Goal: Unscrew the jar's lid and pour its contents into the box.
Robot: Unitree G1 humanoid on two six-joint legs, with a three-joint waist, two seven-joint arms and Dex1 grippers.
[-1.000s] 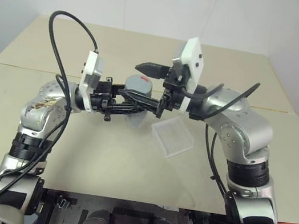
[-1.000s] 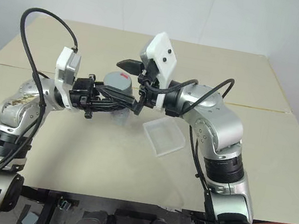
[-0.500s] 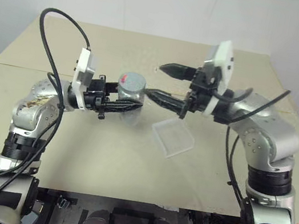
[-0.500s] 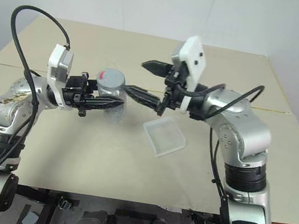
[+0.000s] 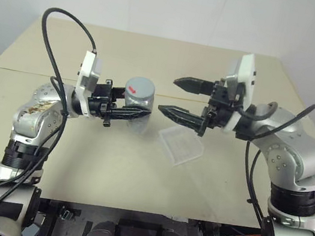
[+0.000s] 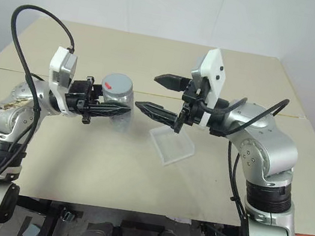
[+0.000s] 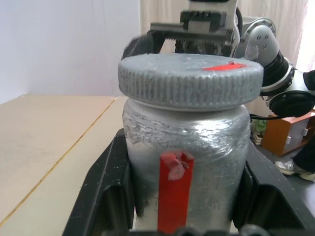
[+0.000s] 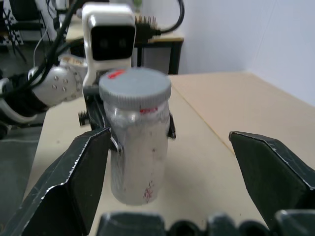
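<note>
Grey round lid sits on the small clear jar, gripped by the left hand. Right hand waits released nearby. Unscrewing and pouring into the clear plastic box remain.

You have a beige, matte table made of two flat boards, with a seam running left to right across its far half. Lying directly on it, right of centre, is a shallow clear plastic rectangular box, turned at an angle.
</note>
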